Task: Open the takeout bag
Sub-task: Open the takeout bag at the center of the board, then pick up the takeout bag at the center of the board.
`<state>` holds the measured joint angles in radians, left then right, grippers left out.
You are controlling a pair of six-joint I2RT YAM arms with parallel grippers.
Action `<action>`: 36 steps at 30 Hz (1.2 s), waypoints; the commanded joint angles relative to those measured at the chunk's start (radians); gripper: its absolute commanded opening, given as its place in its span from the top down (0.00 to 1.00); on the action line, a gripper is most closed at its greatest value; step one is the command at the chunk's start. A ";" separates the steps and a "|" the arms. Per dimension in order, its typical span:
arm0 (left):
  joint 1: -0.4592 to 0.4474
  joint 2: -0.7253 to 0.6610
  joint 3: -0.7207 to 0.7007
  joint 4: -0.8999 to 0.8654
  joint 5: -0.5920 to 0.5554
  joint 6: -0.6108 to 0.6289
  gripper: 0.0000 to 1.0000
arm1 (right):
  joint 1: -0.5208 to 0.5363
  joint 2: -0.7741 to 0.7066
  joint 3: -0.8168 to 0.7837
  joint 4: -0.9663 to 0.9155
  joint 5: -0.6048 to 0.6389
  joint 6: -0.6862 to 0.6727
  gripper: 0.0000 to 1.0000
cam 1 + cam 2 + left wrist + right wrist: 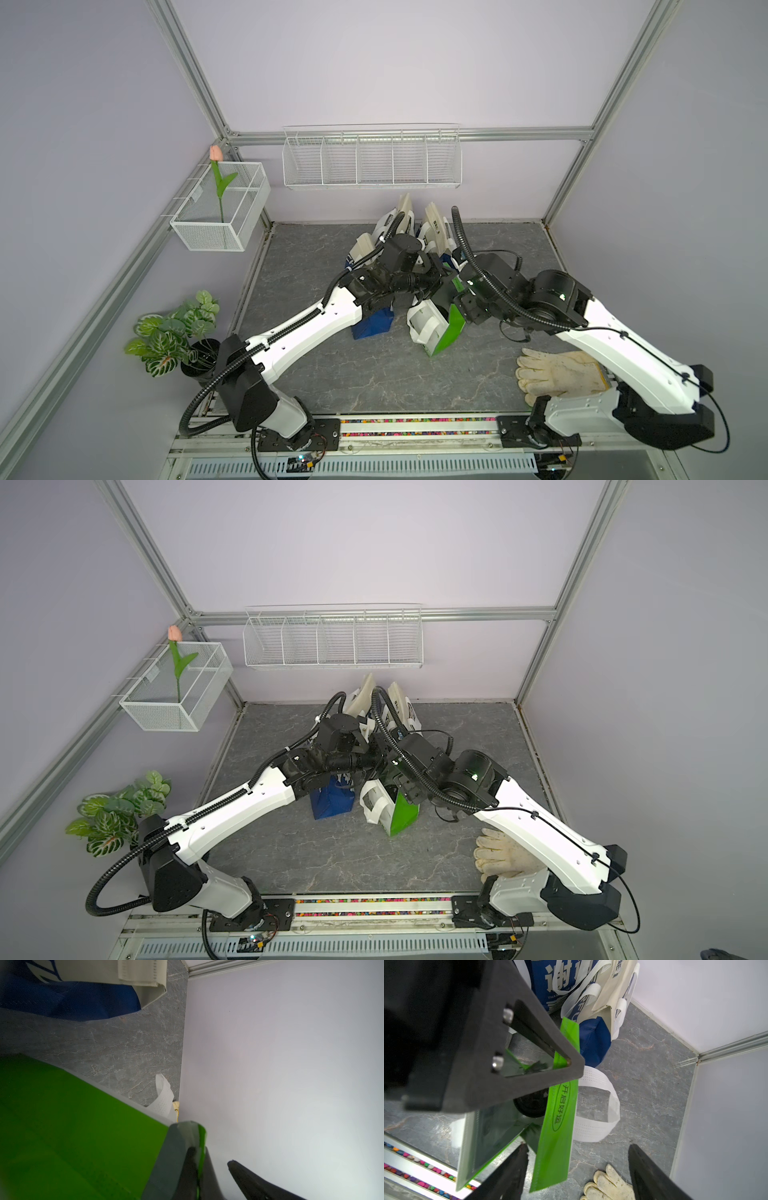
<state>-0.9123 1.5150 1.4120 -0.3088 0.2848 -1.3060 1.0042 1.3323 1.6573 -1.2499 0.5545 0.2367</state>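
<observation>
my left gripper clamps the green bag by its top flap; right gripper gapes wide around that flap.

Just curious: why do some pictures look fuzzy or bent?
Left wrist view: the green bag sits too close and blurs; right wrist view: its printed strip is sharp; both top views: the frame posts splay, a wide-angle distortion.

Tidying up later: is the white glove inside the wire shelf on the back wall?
No, the glove lies on the table near its front edge.
</observation>
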 commanded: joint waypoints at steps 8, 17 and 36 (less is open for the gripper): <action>-0.006 -0.006 0.058 0.008 -0.001 0.016 1.00 | -0.074 0.047 0.019 0.006 -0.036 0.059 0.49; -0.006 0.004 0.061 -0.010 0.012 0.051 1.00 | -0.115 0.066 0.029 0.030 -0.081 0.067 0.93; 0.000 -0.177 0.051 -0.208 -0.048 0.426 0.56 | -0.636 -0.053 -0.014 0.101 -0.445 0.098 0.93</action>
<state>-0.9146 1.3758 1.5135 -0.5068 0.2325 -0.9436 0.4255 1.2839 1.6043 -1.1725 0.1555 0.3222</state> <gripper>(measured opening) 0.445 0.070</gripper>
